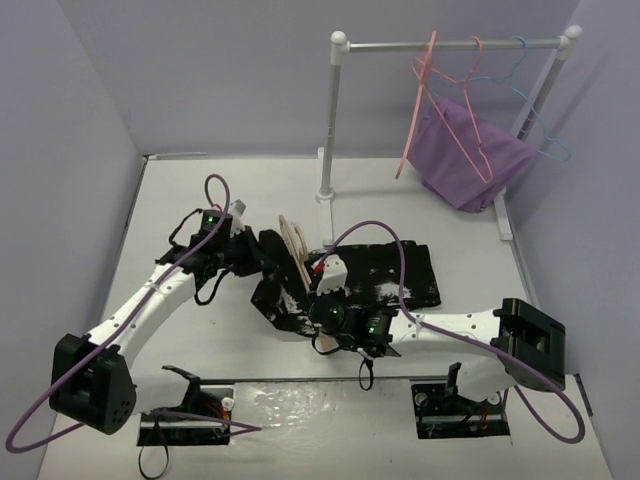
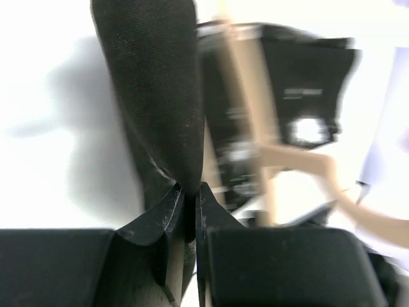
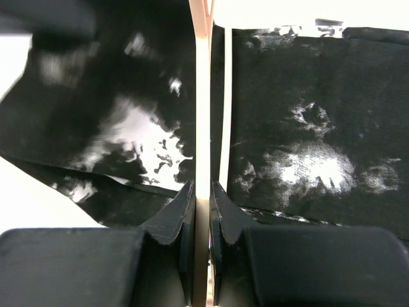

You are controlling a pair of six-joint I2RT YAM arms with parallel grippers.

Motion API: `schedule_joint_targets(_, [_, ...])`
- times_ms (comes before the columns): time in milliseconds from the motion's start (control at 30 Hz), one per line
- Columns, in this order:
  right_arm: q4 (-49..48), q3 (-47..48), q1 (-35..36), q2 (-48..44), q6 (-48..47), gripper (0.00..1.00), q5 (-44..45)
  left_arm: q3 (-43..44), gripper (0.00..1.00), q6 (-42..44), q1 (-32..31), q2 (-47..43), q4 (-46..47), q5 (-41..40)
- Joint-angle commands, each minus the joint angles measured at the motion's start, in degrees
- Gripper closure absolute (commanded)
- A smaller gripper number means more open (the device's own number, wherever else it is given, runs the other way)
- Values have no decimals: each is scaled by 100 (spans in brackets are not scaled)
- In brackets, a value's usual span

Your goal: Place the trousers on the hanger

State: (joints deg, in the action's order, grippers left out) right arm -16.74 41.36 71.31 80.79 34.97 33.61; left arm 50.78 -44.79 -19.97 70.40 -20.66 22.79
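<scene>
Top external: both arms meet at the trousers in the middle of the table.
You have the trousers (image 1: 400, 275) lying on the white table (image 1: 180, 200), spread flat to the right of centre and bunched at their left end. The beige hanger (image 1: 294, 245) sits at that bunched end. Your left gripper (image 2: 190, 192) is pressed together on a fold of the black fabric. Your right gripper (image 3: 202, 190) pinches a thin bar of the hanger over the speckled cloth. Lavender walls (image 1: 200, 80) close the table in on three sides. At the back right, a white rail (image 1: 450, 44) carries thin pink and blue wire hangers (image 1: 470, 95) and a purple cloth (image 1: 470, 160).
</scene>
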Motion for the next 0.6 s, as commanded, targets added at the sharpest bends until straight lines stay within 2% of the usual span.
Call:
schedule_joint_targets(0, [3,7,32,-543,316,100,406,558,100,-968,-573,156,1282,122])
schedule_joint_targets(167, [68,-116,31,-797,437,100,564,534,100,-1397,-995,660,2185,-151])
schedule_joint_targets(500, [230,-397,-19,-1250,651,100,707,661,100,-1463,-1494,1593,2991,-343])
schedule_joint_targets(567, [257,-470,-86,-1348,682,100,687,558,100,-1582,-1571,1702,3407,-319])
